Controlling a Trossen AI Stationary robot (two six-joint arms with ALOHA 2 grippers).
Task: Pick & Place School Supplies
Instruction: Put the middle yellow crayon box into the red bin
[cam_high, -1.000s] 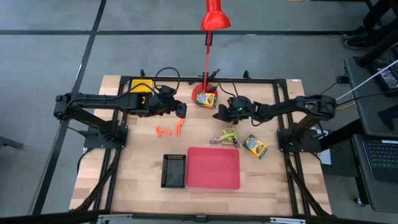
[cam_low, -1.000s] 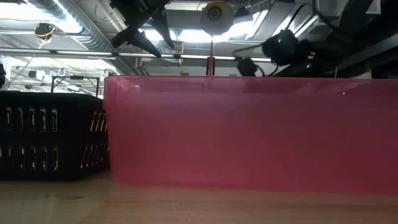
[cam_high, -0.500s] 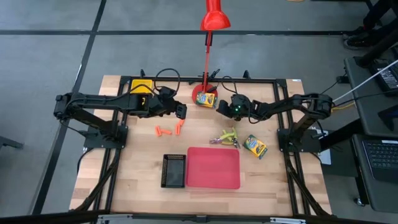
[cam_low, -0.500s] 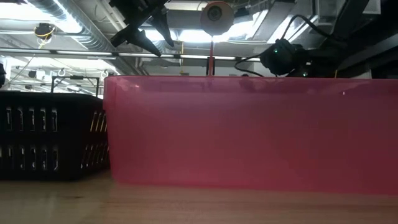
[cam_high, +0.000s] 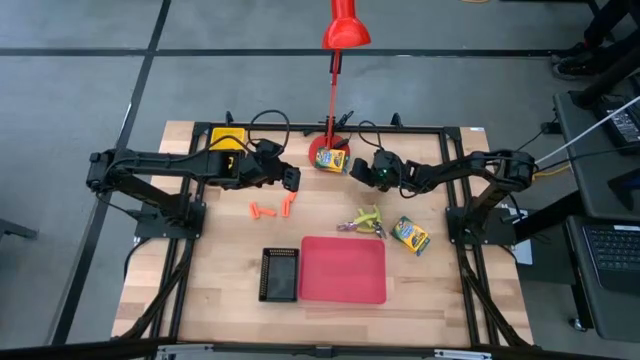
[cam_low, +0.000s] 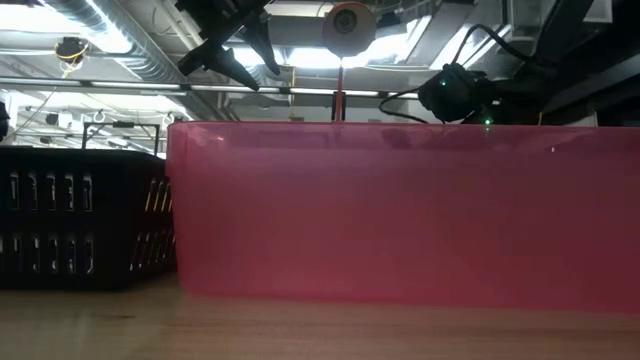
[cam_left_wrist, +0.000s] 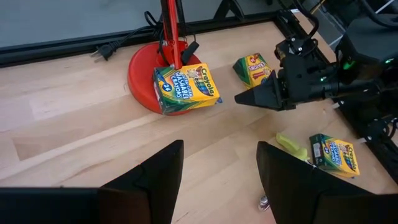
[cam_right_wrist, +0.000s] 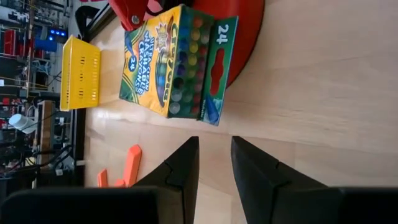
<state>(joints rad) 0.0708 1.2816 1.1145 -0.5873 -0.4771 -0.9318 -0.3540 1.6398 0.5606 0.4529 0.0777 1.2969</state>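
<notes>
One yellow-green crayon box (cam_high: 331, 159) lies on the red lamp's round base (cam_left_wrist: 140, 74), by the pole. My right gripper (cam_high: 352, 171) points at it from the table's right, a short way off; its fingers (cam_right_wrist: 186, 165) stand a little open with nothing between them. A second crayon box (cam_left_wrist: 253, 68) lies flat on the table behind that gripper, a third (cam_high: 410, 236) nearer the right front. The scissors-like tool (cam_high: 365, 220) and the orange sticks (cam_high: 270, 209) lie mid-table. My left gripper (cam_high: 292, 180) hangs open above the table, left of the lamp.
A flat red tray (cam_high: 343, 269) and a black tray (cam_high: 279, 274) sit near the front edge, and a yellow tray (cam_high: 228, 138) at the far left. The red lamp's pole (cam_high: 332, 90) rises between the two arms. Bare wood lies between the sticks and the trays.
My right gripper has swung toward the crayon box on the lamp base, turning its fingers that way and sinking a little. It has kept still for the last half second. Its finger gap shows no change.
</notes>
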